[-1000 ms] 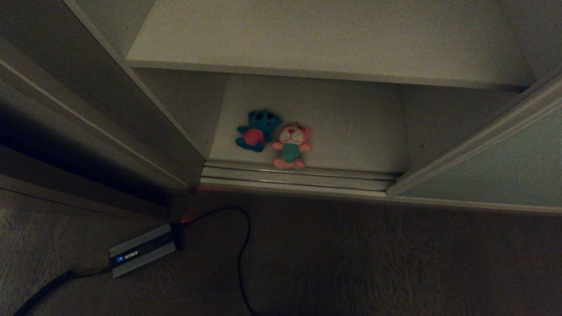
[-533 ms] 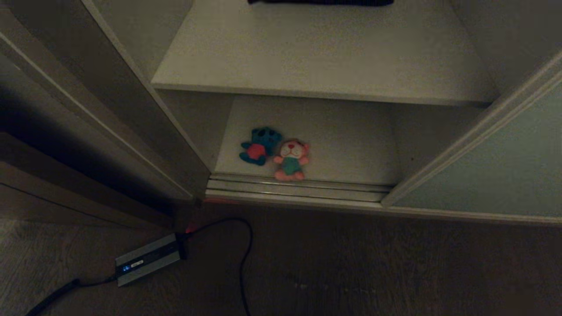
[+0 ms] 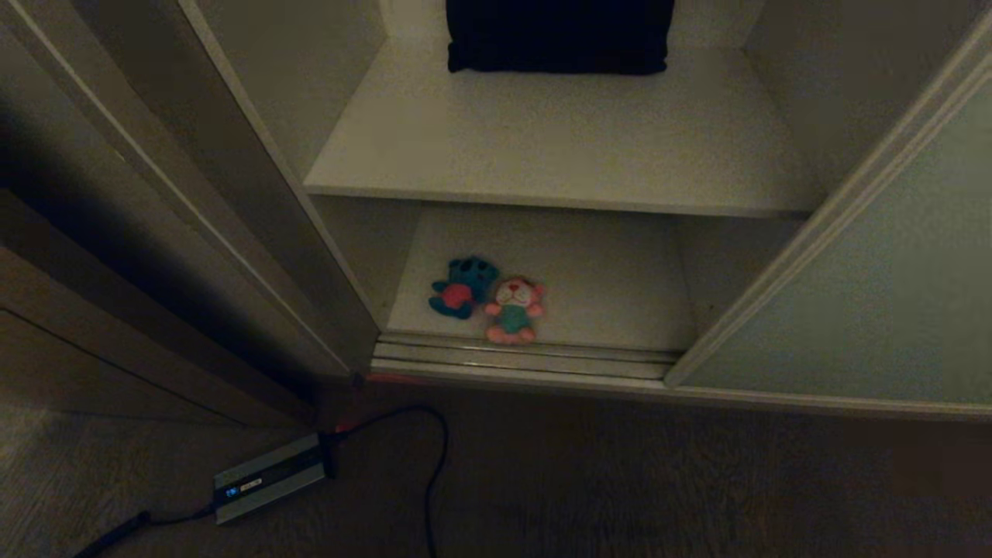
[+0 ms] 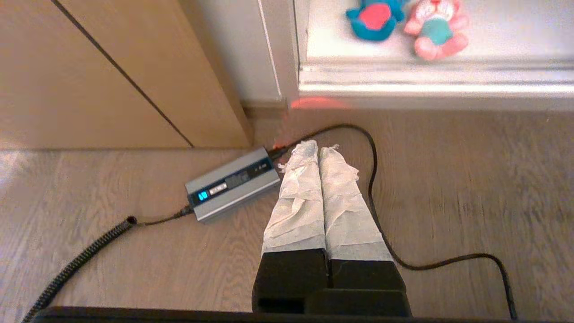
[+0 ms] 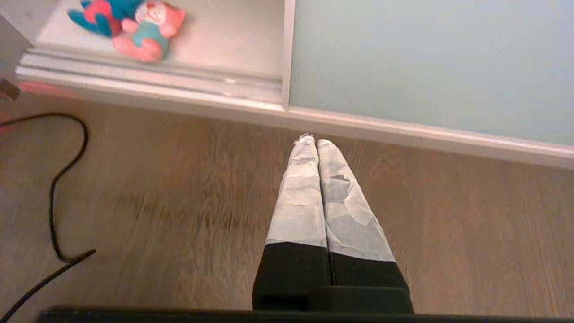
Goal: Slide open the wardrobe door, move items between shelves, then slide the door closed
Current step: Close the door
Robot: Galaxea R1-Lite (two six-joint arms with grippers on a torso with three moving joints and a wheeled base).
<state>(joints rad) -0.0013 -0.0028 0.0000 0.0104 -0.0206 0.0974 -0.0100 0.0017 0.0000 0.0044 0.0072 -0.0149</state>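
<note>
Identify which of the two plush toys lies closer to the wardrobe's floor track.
The pink plush toy: its feet reach the floor track, while the teal plush toy beside it sits further back on the bottom shelf.

Dim light. On the wood-grain floor (image 3: 620, 480) a grey power brick (image 3: 267, 478) lies near the brown side panel (image 3: 116, 341), its black cable (image 3: 434, 465) looping beside it, apparently plugged in.
</note>
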